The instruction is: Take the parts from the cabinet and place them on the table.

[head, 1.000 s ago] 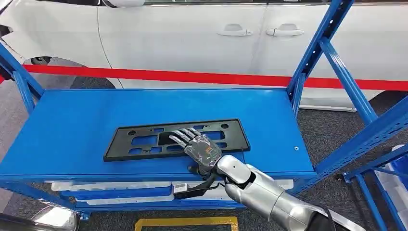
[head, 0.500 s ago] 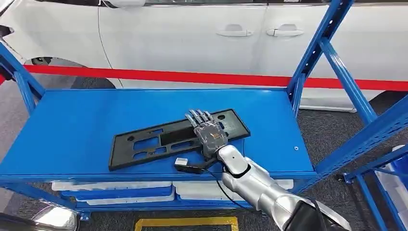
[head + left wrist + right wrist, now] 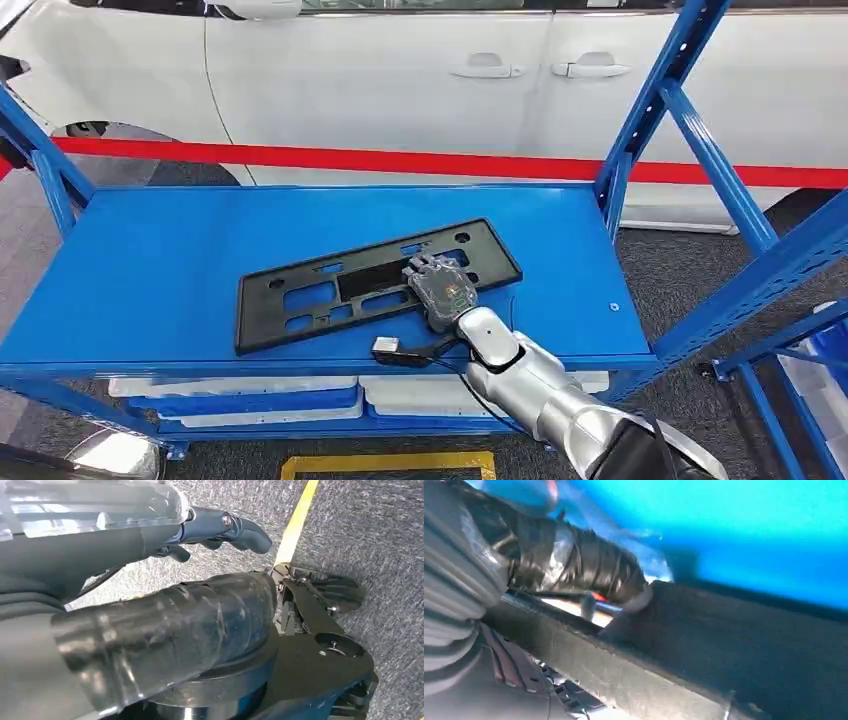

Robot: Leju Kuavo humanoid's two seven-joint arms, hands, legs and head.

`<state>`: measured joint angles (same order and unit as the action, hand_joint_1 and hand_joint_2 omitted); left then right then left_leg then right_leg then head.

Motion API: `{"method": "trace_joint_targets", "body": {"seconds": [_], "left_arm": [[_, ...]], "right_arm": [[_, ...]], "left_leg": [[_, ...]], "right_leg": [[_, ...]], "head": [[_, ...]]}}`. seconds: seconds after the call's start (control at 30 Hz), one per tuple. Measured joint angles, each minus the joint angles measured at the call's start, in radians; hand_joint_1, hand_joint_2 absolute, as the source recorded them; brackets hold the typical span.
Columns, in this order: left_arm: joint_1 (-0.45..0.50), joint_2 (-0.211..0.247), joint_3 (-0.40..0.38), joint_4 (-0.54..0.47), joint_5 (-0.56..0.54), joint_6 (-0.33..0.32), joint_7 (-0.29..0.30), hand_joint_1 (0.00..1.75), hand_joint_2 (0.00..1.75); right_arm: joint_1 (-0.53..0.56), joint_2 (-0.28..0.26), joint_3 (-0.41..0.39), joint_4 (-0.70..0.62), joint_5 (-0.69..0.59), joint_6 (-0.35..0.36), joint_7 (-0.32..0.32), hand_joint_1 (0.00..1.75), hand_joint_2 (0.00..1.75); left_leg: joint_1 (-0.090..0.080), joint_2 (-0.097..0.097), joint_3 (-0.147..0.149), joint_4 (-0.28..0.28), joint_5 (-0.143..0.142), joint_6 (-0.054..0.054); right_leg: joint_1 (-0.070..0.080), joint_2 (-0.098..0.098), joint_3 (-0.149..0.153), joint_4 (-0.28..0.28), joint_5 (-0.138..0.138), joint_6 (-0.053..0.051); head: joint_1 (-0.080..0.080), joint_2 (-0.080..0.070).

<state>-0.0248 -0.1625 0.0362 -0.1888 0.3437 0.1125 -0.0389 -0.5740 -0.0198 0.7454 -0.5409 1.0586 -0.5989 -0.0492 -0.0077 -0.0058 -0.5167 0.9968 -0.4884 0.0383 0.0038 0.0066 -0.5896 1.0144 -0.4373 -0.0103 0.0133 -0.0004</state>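
A long black plastic plate [image 3: 330, 290] with several cut-outs lies slanted on the blue cabinet shelf [image 3: 150, 260], its right end further back than its left. My right hand [image 3: 442, 288] sits over the plate's right part at its near edge, fingers curled down onto it. In the right wrist view the thick thumb [image 3: 589, 565] presses against the dark plate [image 3: 734, 645], so the hand grips it. My left hand [image 3: 150, 540] hangs over grey carpet with fingers apart and nothing in it.
Blue slanted uprights [image 3: 700, 130] close off the shelf's right end. A white car [image 3: 400, 80] and a red strip [image 3: 400, 160] stand behind. White trays [image 3: 250, 395] lie on the level below. A yellow floor line [image 3: 385, 462] runs in front.
The plate has turned on the shelf, its right end swinging away from the front edge. My right hand went with it, and its fingers went from spread flat to curled.
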Motion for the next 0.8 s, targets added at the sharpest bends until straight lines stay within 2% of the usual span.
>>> {"method": "trace_joint_targets", "body": {"seconds": [0.33,0.37,0.7,0.8], "left_arm": [[0.0,0.0,0.0,0.0,0.007,-0.01,-0.005,0.0,0.0],[0.0,0.0,0.0,0.0,0.011,-0.015,-0.008,0.0,1.75],[0.001,0.0,0.001,0.0,0.014,-0.026,-0.032,0.0,1.75],[0.001,0.0,0.001,0.0,0.012,0.001,-0.026,0.0,1.75]], "right_arm": [[0.014,0.0,-0.007,-0.02,0.0,-0.013,-0.006,1.75,1.75],[0.014,0.0,-0.008,-0.021,0.001,-0.014,-0.006,1.75,1.75],[0.021,0.0,-0.02,-0.023,0.002,-0.018,-0.018,1.75,1.75],[0.026,0.0,-0.022,-0.034,-0.014,-0.033,-0.042,1.75,1.75]], "left_leg": [[0.0,0.0,-0.002,0.0,0.0,0.0],[0.0,0.0,-0.002,0.0,0.0,0.0],[0.0,0.0,-0.002,0.0,0.0,0.0],[0.0,0.0,-0.002,0.0,0.0,0.0]], "right_leg": [[0.0,0.0,-0.002,0.0,0.0,0.0],[0.0,0.0,-0.002,0.0,0.0,0.0],[0.0,0.0,-0.002,0.0,0.0,0.0],[0.0,0.0,-0.002,0.0,0.0,0.0]], "head": [[0.0,0.0],[0.0,0.0],[0.0,0.0],[0.0,0.0]]}}
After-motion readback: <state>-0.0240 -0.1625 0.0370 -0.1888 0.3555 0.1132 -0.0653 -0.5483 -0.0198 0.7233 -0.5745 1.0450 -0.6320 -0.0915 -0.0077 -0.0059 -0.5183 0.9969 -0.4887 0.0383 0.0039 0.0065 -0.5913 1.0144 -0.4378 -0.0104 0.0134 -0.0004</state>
